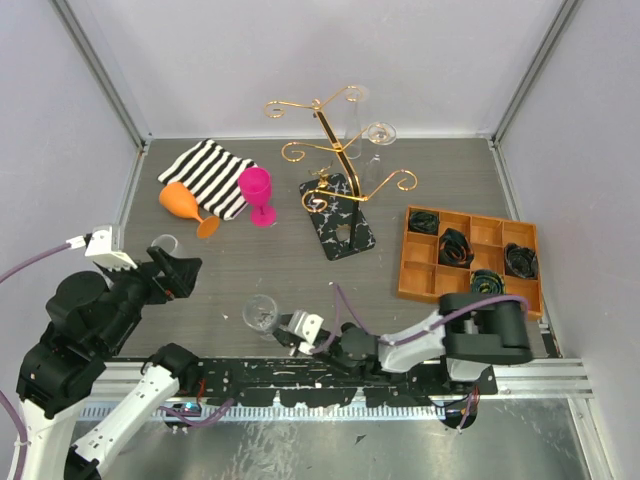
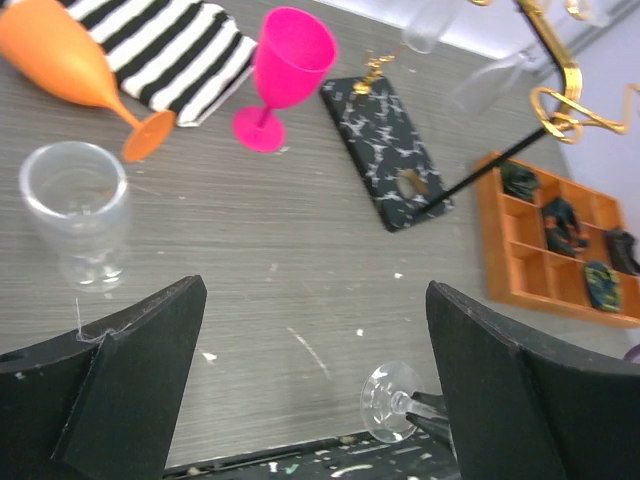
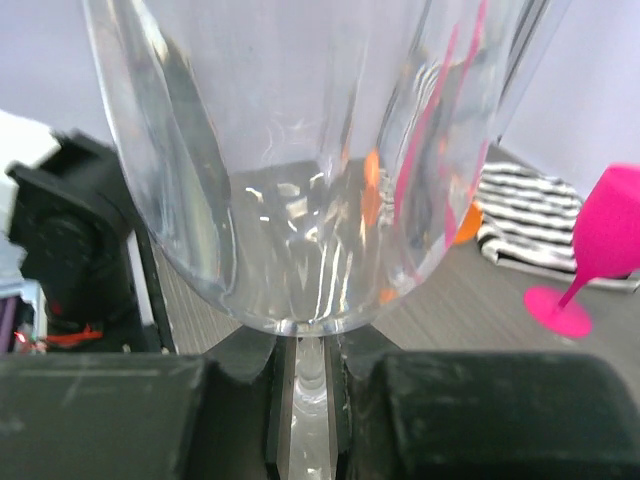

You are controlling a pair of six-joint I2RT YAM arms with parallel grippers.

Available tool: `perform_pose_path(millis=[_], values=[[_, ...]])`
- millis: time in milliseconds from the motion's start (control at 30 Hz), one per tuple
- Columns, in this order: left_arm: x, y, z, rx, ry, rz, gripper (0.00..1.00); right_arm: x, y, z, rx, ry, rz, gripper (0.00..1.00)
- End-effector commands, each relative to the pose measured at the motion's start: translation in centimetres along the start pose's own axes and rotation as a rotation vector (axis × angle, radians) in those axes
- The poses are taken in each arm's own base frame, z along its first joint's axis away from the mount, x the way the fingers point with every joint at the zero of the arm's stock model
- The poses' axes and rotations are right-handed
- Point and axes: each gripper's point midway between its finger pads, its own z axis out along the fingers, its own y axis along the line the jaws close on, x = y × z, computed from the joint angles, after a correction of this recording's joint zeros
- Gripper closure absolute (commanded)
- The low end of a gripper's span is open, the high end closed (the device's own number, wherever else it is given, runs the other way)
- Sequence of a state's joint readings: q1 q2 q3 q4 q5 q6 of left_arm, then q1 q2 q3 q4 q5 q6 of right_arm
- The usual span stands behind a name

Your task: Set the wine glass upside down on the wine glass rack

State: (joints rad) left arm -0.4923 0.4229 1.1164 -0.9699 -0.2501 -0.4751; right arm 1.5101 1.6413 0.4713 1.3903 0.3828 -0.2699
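The right gripper (image 3: 305, 400) pinches the wine glass (image 3: 300, 170) by its stem, with the bowl just ahead of its fingers (clear, filling the wrist view). The rack (image 1: 335, 160) stands well apart from it, farther out. The left gripper (image 2: 310, 370) hangs wide open, holding nothing.

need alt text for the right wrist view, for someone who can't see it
A clear wine glass fills most of the frame, its stem clamped in the black right pincer at the bottom edge. Behind it to the right, a pink goblet stands on the grey table next to a black-and-white striped cloth.
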Motion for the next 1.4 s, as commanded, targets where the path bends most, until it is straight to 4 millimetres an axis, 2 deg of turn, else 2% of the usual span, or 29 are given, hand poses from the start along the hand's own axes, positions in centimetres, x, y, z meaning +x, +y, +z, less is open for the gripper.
perform_pose_path(millis=[0, 200, 433, 533, 700, 900, 1033, 1367], values=[[-0.4, -4.1, -0.5, 0.203, 0.008, -0.107, 0.02, -8.3, -1.8, -0.7, 0.032, -0.176, 0.014, 0.99], [-0.1, -7.6, 0.0, 0.376, 0.031, -0.196, 0.02, -13.9, -4.3, -2.0, 0.080, -0.255, -0.038, 0.99], [-0.2, -11.3, 1.3, 0.542, 0.065, -0.335, 0.00, -19.7, -5.8, -2.7, 0.128, -0.445, -0.032, 0.99], [-0.3, -12.6, 1.7, 0.609, 0.073, -0.388, 0.03, -21.6, -5.8, -2.6, 0.130, -0.514, -0.031, 0.99], [0.2, -13.4, 2.0, 0.660, 0.096, -0.454, 0.06, -23.9, -6.2, -2.2, 0.167, -0.594, -0.045, 0.99], [0.4, -13.5, 1.8, 0.681, 0.102, -0.504, 0.11, -25.0, -6.2, -1.4, 0.195, -0.631, -0.078, 0.99], [0.1, -13.8, 1.7, 0.703, 0.097, -0.559, 0.12, -25.0, -6.5, -0.3, 0.246, -0.631, -0.109, 0.99], [0.1, -14.3, 1.8, 0.740, 0.112, -0.617, 0.29, -25.4, -7.7, 0.0, 0.302, -0.671, -0.142, 0.99]])
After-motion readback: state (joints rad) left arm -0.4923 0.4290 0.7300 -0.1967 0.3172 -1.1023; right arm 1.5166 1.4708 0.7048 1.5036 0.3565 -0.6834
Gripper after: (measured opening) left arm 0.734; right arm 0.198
